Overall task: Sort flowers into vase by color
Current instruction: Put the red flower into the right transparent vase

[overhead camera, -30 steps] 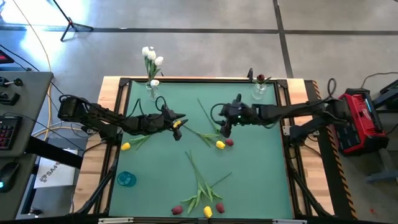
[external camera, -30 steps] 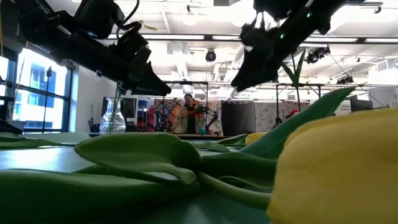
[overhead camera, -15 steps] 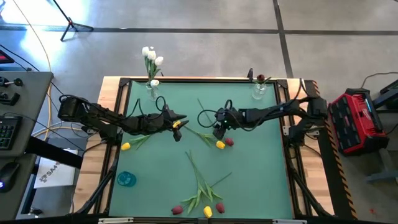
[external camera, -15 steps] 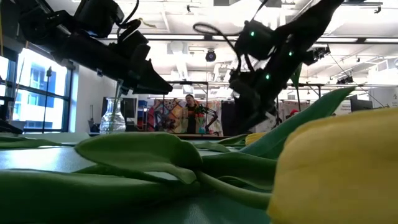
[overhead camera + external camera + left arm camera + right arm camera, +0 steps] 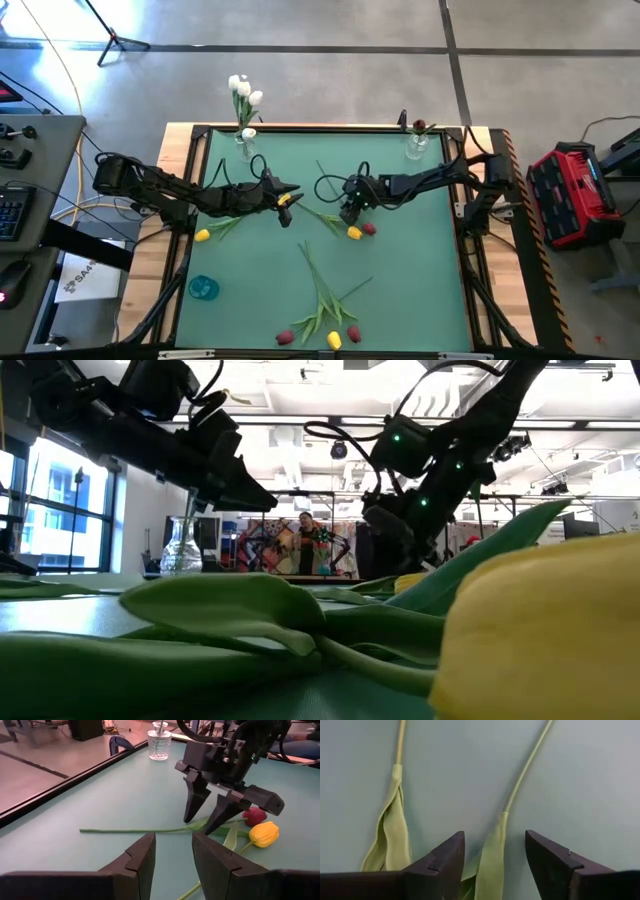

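Tulip stem — lying flat mid-table, its red head at about 4 o'clock of the right gripper, whose spread, empty jaws are straddling it. Closing squarely on the stem is probably best. Left gripper — waiting at 9 o'clock, part-open, seemingly empty.

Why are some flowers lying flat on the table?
Only the white flowers and one red flower stand in vases. Loose flowers lie scattered on the green table, not yet sorted. The right gripper hangs open over one stem.
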